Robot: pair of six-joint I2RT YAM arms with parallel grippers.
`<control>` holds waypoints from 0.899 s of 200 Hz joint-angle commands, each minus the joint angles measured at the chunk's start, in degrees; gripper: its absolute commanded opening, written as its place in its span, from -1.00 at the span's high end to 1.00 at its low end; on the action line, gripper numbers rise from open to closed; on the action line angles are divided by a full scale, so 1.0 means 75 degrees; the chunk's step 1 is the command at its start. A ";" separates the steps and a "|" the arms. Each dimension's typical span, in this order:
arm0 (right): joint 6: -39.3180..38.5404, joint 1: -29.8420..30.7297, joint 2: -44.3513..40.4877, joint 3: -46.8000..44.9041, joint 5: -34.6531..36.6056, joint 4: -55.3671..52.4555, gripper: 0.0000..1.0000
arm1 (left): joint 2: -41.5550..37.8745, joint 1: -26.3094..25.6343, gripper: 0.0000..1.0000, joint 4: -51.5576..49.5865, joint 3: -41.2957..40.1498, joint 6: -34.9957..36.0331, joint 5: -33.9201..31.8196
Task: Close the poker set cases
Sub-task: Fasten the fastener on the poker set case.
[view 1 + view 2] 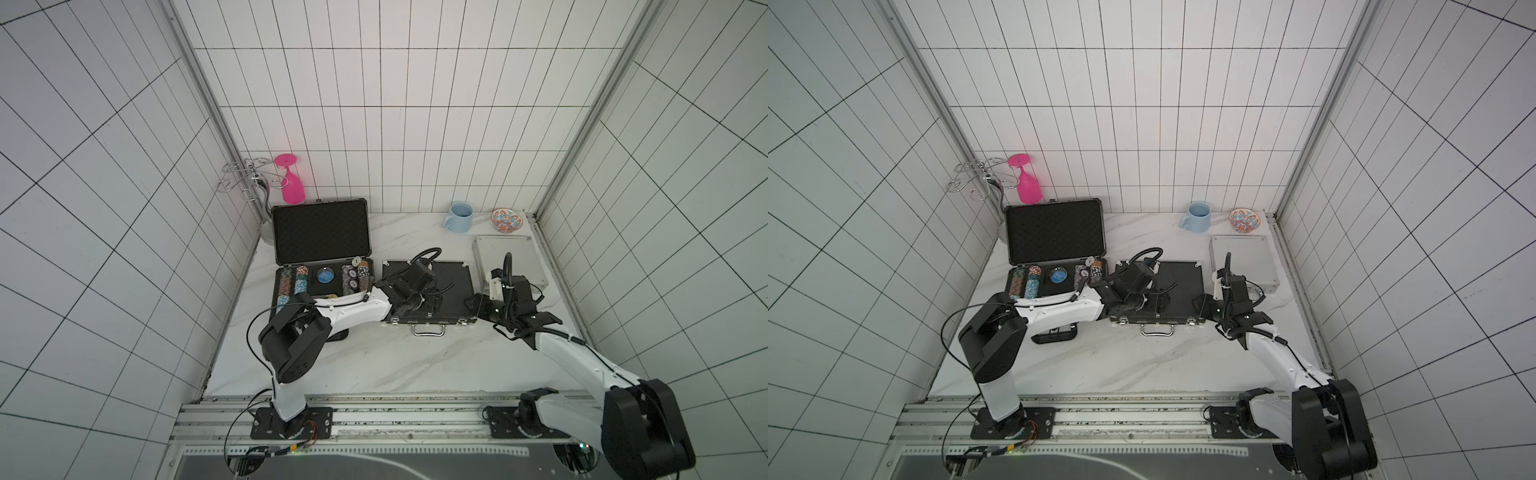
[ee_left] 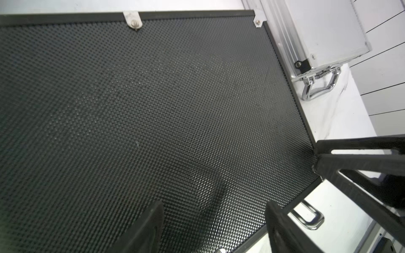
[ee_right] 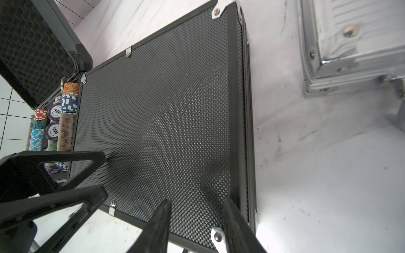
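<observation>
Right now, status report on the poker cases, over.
Left gripper and right gripper open over black case, lid down. Silver case shut. Large case open, chips inside. Left arm crosses its base.

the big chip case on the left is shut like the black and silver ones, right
No: the large dark-grey case is open, lid raised behind its poker chips, as both top views show. The medium black case and small silver case are shut.

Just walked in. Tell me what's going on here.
Two robot arms are working on the black case, which lies shut mid-table. The left gripper and right gripper are both open over its lid, holding nothing. The large case at the left is still open, chips showing; the silver case at the right is shut.
</observation>
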 commanded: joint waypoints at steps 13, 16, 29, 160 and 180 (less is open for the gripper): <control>-0.0040 0.0030 -0.0026 0.0587 -0.0185 -0.1006 0.15 | 0.0543 -0.0006 -0.50 -0.0885 -0.0963 -0.0231 -0.0159; -0.0026 0.0041 -0.0059 0.0594 -0.0210 -0.0984 0.15 | 0.0544 -0.0003 -0.50 -0.0902 -0.0993 -0.0227 -0.0204; 0.0003 0.0109 -0.0196 0.0667 -0.0341 -0.0930 0.15 | 0.0570 -0.0008 -0.50 -0.1025 -0.1073 -0.0160 -0.0428; 0.0419 0.0520 0.0558 -0.1324 -0.0609 0.0473 0.32 | 0.0481 -0.0019 -0.49 -0.1250 -0.1058 -0.0135 -0.0654; 0.0482 0.0501 0.0441 -0.1493 -0.0489 0.0513 0.32 | 0.0333 -0.0019 -0.50 -0.1387 -0.0744 -0.0070 -0.0517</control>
